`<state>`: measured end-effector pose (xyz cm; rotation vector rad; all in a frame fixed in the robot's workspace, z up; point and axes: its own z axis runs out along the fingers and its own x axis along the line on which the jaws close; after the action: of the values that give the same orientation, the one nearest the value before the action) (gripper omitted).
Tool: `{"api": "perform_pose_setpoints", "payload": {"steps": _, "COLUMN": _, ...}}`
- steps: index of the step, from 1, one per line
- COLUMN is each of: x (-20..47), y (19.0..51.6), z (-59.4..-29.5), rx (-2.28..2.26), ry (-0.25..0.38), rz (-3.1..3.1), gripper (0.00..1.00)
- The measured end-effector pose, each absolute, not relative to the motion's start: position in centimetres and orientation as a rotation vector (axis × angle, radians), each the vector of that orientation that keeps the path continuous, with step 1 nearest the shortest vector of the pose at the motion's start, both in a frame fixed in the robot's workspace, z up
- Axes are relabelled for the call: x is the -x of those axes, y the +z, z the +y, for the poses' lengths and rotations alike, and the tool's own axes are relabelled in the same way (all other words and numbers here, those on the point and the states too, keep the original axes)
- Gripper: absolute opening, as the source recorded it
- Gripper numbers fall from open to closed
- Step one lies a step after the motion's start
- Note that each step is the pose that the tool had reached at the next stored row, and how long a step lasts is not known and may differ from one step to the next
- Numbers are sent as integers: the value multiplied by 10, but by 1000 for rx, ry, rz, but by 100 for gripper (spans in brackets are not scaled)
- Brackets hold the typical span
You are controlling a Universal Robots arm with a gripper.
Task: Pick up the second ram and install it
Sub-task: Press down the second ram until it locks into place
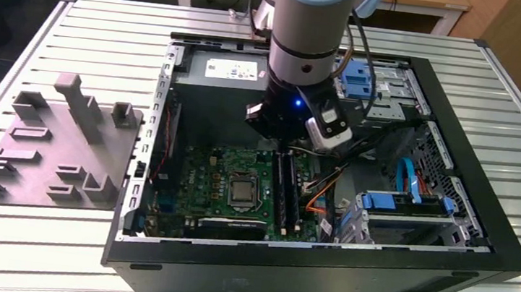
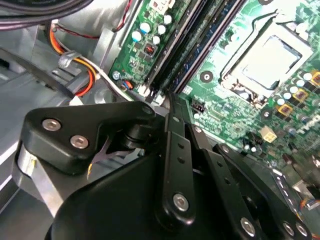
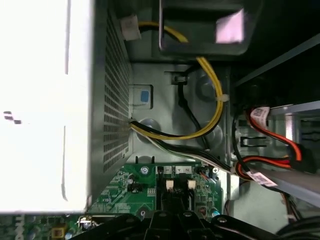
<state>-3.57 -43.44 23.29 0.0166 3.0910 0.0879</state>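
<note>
1. Down inside the open case (image 1: 483, 242), I've got the gripper (image 1: 285, 147) hanging over the far end of the RAM slots (image 1: 282, 188), close above the board (image 1: 223, 178).
2. Fingers: in the second wrist view the black linkage (image 2: 175, 165) blocks everything near the tips, so I cannot tell whether they hold anything, but they're fully shut.
3. Second ram: the slots run as long dark strips beside the CPU socket (image 1: 239, 189), and I can't tell from the exterior view whether a stick sits in them. In the second wrist view the slots (image 2: 187, 47) slant away past the linkage, next to the socket's metal plate (image 2: 267, 57).
4. Past the slots, the first wrist view gives me yellow cables (image 3: 210, 95) looping over the case floor and red-black cables (image 3: 272, 150).
5. Farther out, a grey holder (image 1: 57, 146) sits on the slatted table (image 1: 27, 245) at the exterior view's left, well apart from the gripper.
</note>
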Motion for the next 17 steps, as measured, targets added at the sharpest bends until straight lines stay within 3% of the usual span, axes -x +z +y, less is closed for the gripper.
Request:
{"api": "perform_pose_setpoints", "payload": {"steps": 10, "x": 36, "y": 247, "z": -435, "rx": -16, "ry": 88, "rz": 3091, "gripper": 10}}
{"api": "perform_pose_setpoints", "payload": {"steps": 17, "x": 36, "y": 247, "z": -456, "rx": -17, "ry": 88, "rz": 3091, "gripper": 10}}
